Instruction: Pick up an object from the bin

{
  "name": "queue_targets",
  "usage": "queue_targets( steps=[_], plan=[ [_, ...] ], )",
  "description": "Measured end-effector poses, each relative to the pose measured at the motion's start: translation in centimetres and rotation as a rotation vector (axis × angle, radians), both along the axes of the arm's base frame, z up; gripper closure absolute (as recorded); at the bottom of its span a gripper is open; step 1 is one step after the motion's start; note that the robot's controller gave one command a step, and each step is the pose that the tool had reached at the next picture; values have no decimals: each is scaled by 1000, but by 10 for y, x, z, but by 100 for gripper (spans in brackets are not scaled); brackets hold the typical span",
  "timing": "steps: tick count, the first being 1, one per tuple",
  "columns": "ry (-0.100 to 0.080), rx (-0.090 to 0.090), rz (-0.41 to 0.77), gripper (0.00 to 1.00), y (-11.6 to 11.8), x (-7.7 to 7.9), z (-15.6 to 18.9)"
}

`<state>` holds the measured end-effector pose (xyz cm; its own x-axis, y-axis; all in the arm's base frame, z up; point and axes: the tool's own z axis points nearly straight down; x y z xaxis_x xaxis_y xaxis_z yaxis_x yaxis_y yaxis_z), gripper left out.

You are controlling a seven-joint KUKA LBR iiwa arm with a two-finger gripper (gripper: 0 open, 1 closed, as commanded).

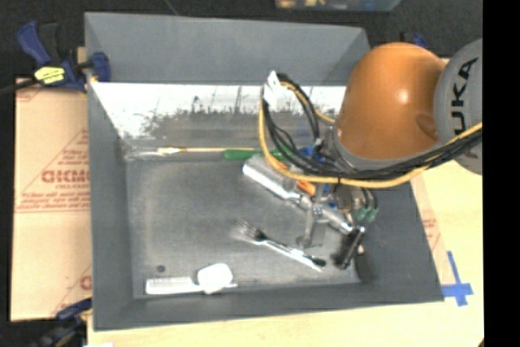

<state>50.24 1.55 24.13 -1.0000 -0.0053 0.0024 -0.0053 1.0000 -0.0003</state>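
My gripper (331, 242) hangs low over the right part of the bin floor, below the orange cover. Its two fingers stand apart, open, with nothing between them. Just under it and to its left lies a silver fork-like utensil (280, 246), its right end close to the fingertips. A shiny silver-white tube (266, 177) lies up and to the left of the gripper, partly under the cables.
A thin wooden stick with a green end (213, 150) lies along the far edge of the bin floor. A white flat piece on a pale strip (203, 279) rests near the front left corner. The orange cover and cables hide the floor at the right.
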Motion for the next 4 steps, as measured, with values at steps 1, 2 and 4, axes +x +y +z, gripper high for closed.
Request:
queue_targets(
  steps=[1,2,4],
  plan=[
    [-6,1,-1,0,0,1,2],
    [-12,1,-136,0,-26,-22,-135],
    [-10,0,-172,0,-29,-25,-163]
  ],
)
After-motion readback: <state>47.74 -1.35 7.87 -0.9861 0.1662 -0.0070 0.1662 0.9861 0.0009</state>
